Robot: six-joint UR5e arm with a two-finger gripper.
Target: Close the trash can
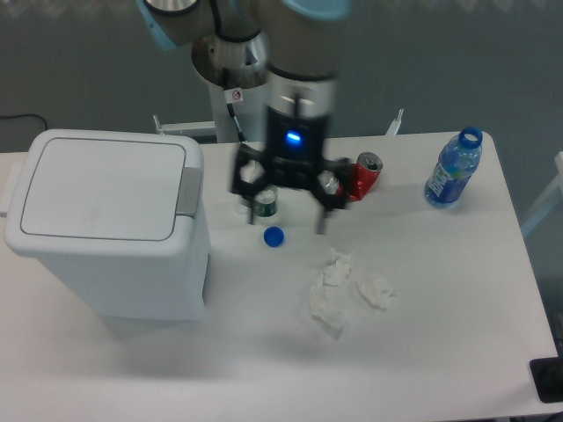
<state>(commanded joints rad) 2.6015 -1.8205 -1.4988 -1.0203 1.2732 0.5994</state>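
Trash can [110,229] stands at the left edge of the worktop [440,334], lid [101,186] lying flat and flush, grey latch panel [187,190] on its right side. To my eye it reads as shut; the closing looks done, and I judge nothing is left beyond clearing away.

My end effector [286,220] hangs over the worktop's middle toward the far edge, well right of the can, touching nothing. Fingers spread wide, nothing held.

Below me: a blue cap [274,236] and a small bottle [266,204]. Crushed red soda can [365,175] just beside my right finger. Crumpled tissue [346,290] nearer the front. Blue water bottle [453,169], capped, by the far right corner.
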